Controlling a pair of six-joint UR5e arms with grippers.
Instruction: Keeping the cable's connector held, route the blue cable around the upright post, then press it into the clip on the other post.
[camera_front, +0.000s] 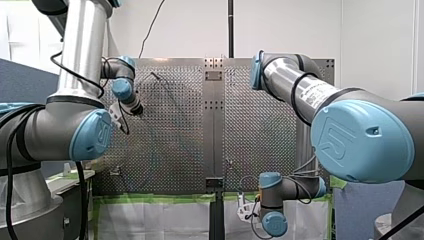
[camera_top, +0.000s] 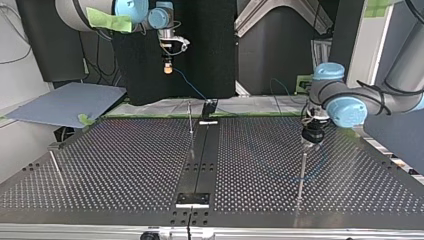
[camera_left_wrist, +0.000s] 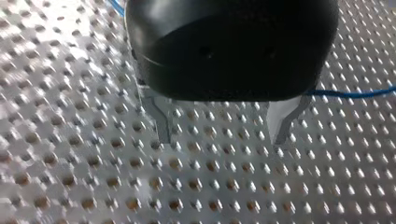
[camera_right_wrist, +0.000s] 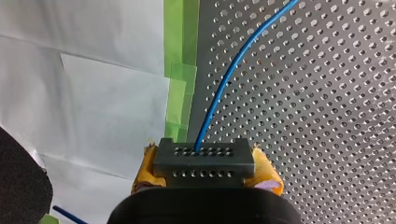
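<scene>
Your right tool (camera_right_wrist: 205, 173) is clamped on the dark connector (camera_right_wrist: 204, 161), past the desk (camera_right_wrist: 327, 116) edge near green tape (camera_right_wrist: 180, 70). The blue cable (camera_right_wrist: 224, 84) points straight away from it, curving over the desk. Your left tool (camera_left_wrist: 223, 135) hangs wide open above the bare desk.
</scene>
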